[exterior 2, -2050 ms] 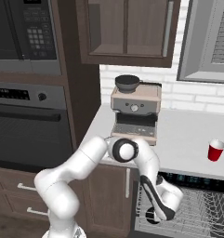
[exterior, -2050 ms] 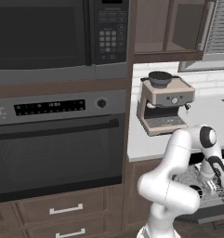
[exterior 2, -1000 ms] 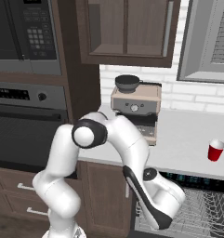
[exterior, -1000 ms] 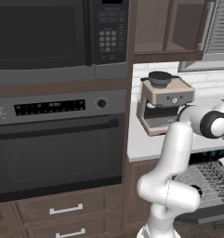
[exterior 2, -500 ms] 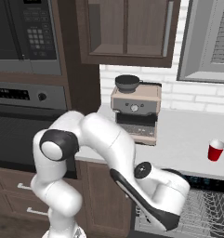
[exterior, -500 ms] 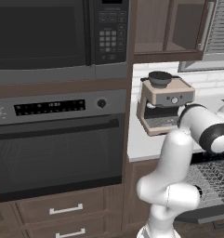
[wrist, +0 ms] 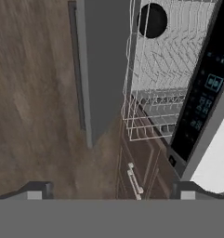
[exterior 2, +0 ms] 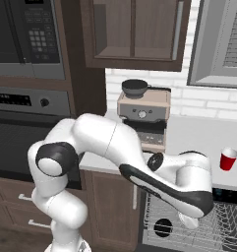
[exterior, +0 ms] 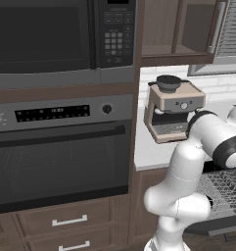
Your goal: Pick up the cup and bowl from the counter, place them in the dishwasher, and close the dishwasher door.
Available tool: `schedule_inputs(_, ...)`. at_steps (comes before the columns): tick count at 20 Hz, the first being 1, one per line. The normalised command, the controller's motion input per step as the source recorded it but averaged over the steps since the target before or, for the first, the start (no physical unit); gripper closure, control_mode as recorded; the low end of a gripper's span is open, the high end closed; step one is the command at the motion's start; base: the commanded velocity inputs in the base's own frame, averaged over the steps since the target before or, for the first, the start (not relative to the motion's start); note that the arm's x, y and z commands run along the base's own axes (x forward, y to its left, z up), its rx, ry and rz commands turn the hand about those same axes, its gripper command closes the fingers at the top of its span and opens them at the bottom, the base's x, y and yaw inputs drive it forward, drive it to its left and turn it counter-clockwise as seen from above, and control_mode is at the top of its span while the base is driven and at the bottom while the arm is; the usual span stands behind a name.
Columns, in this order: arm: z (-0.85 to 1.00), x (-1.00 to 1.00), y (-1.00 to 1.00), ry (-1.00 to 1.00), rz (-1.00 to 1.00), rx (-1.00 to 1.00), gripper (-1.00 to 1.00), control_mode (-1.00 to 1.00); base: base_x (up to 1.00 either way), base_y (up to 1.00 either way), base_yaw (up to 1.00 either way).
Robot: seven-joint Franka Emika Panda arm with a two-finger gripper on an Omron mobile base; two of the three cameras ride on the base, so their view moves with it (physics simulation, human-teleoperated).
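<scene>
Red cup (exterior 2: 228, 159) stands upright on the pale table (exterior 2: 198, 135), near its right end, well apart from the coffee machine (exterior 2: 143, 119); the right base view shows it, while the left base view has the arm (exterior: 207, 142) across that stretch of table (exterior: 151, 152). No bowl can be made out on the table.

Below the table the dishwasher (exterior 2: 189, 224) is open, its wire rack (exterior 2: 223, 224) pulled out. A dark round thing (exterior 2: 162, 227) lies in the rack at its left; whether that is the bowl I cannot tell. The hand view looks down on the same rack (wrist: 171, 60) with the dark round thing (wrist: 152, 20) in it, the black control strip (wrist: 204, 93) beside it, and the grey dishwasher door (wrist: 106, 65) dropped open over a wood floor (wrist: 34, 93). The left base view catches the rack (exterior: 218, 188) behind the arm.

Fingers (wrist: 36, 191) rise at the bottom corners of the hand view, spread wide apart, with nothing between them and touching nothing. To the left sit an oven (exterior: 60, 162) and a microwave (exterior: 46, 34).
</scene>
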Motion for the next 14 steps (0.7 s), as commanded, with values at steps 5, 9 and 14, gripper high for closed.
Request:
schedule_inputs(5, 1.00, 0.25, -0.91, 0.00, 0.00, 0.06, -1.00, -1.00, 0.00, 0.00, 0.00)
schedule_inputs(9, 1.00, 0.44, -0.99, -0.06, 0.00, 0.11, -1.00, -1.00, 0.00, 0.00, 0.00)
schedule_inputs(14, 0.95, 0.60, -0.91, -0.12, 0.00, 0.17, -1.00, -1.00, 0.00, 0.00, 0.00)
